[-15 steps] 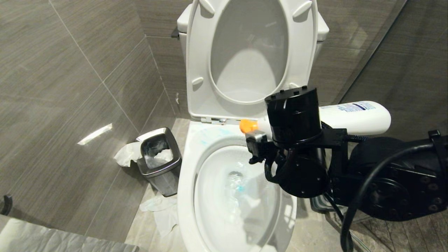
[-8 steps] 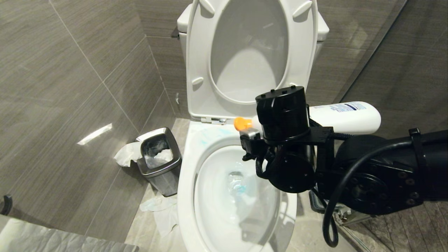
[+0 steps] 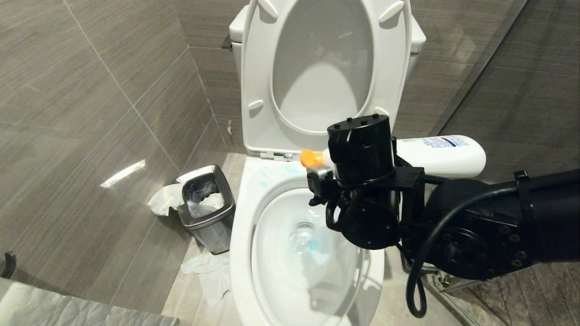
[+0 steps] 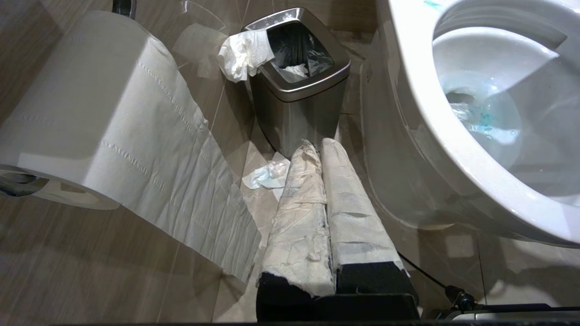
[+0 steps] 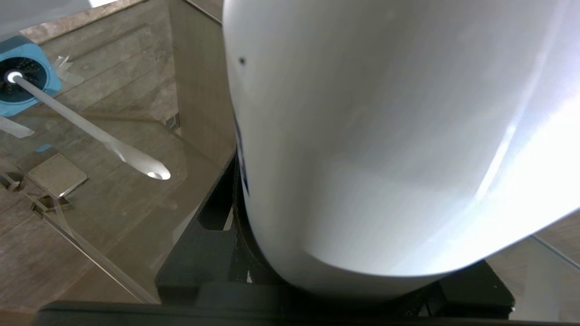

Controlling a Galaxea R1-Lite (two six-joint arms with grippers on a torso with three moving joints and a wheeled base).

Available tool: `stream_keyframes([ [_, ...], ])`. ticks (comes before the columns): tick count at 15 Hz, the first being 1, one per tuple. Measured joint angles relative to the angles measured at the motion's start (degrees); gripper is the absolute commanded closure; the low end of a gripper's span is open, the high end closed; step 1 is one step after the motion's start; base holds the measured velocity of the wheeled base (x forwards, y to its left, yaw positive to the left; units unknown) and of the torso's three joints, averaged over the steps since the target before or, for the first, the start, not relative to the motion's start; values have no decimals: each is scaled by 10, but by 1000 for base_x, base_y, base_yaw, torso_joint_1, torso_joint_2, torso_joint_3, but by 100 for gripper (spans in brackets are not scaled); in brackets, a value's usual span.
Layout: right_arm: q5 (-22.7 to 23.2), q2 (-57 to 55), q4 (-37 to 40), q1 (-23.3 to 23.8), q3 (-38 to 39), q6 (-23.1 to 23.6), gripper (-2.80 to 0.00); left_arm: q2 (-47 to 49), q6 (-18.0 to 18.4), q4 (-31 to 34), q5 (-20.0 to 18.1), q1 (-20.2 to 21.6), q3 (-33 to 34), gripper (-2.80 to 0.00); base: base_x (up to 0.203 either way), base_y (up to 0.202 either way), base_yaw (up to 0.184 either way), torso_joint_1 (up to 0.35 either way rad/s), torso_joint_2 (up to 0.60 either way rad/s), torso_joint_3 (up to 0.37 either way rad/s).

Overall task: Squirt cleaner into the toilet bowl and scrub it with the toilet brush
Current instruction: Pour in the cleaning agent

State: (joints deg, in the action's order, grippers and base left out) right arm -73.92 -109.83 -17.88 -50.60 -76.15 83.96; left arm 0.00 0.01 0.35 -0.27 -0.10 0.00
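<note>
Beside the toilet we see a small square steel bin standing on the tiled floor, lined with a dark bag and stuffed with crumpled tissue that spills over its rim, while more scraps of paper lie on the tiles just in front of it. Nearer us a toilet roll hangs on its holder with a long sheet trailing down. On the far side we make out a square blue-grey holder on the wood-look floor behind a glass panel.
</note>
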Motion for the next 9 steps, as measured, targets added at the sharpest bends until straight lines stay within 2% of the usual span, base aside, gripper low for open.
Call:
stream_keyframes([
  [9, -8, -5, -1, 2, -2, 4, 0, 0, 0, 0, 0, 0, 0, 0, 0, 0, 0, 0, 0, 0],
])
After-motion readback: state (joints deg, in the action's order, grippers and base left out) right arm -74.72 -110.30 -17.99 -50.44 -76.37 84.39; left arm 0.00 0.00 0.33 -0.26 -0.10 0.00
